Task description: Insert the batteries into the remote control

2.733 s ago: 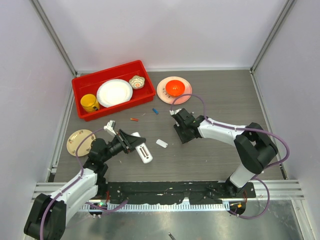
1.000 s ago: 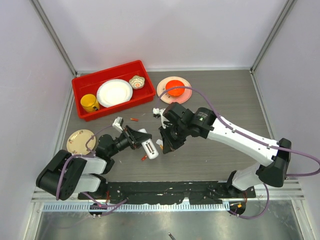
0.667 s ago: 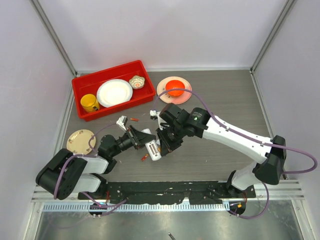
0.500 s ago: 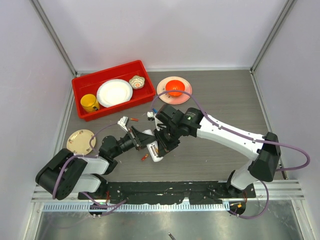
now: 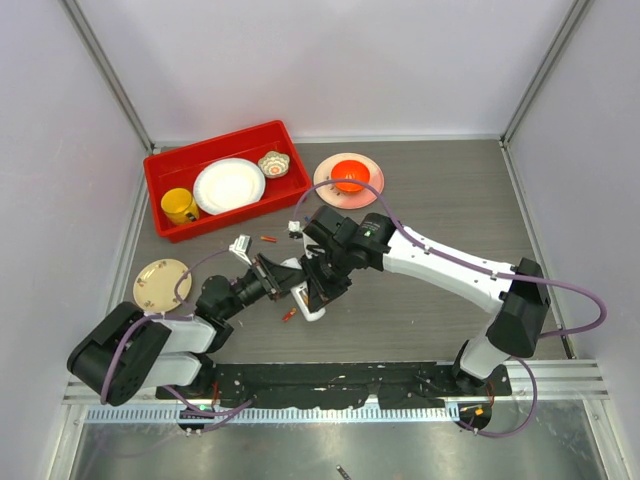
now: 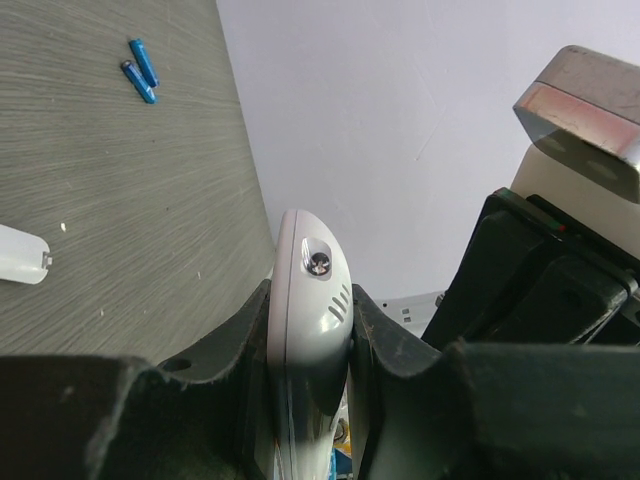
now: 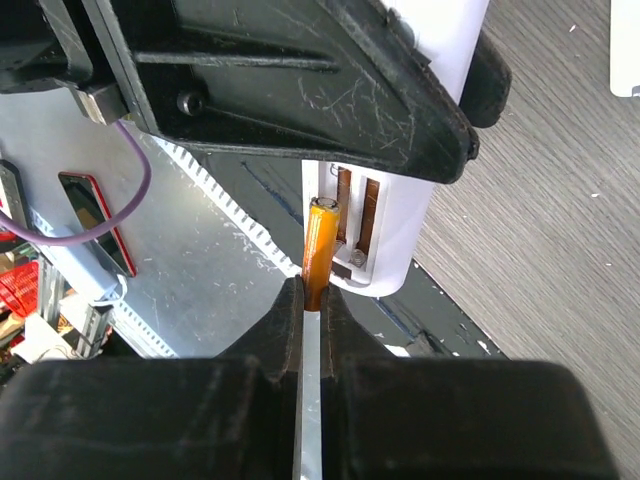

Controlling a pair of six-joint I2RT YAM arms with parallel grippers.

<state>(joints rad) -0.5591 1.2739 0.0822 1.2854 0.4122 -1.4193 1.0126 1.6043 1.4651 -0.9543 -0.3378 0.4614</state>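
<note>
My left gripper [image 5: 287,279] is shut on the white remote control [image 5: 306,299] and holds it above the table; in the left wrist view the remote [image 6: 305,320] is clamped between both fingers. My right gripper [image 5: 318,284] is shut on an orange battery [image 7: 321,250]. The battery's tip sits at the left edge of the remote's open recess [image 7: 357,232], where metal contacts and a spring show. Two blue batteries [image 6: 140,70] lie on the table. An orange-red battery [image 5: 268,240] and another one [image 5: 288,315] lie near the left arm.
A small loose white piece [image 7: 625,50] lies on the table beside the remote; it also shows in the left wrist view [image 6: 20,268]. A red bin [image 5: 160,165] holds a yellow mug [image 5: 180,206], a white plate and a small bowl. A pink plate [image 5: 325,185] and a tan plate [image 5: 160,283] stand nearby.
My right gripper has moved left and up with the orange battery, closing onto the remote's recess. My left gripper has shifted the remote slightly right toward it.
</note>
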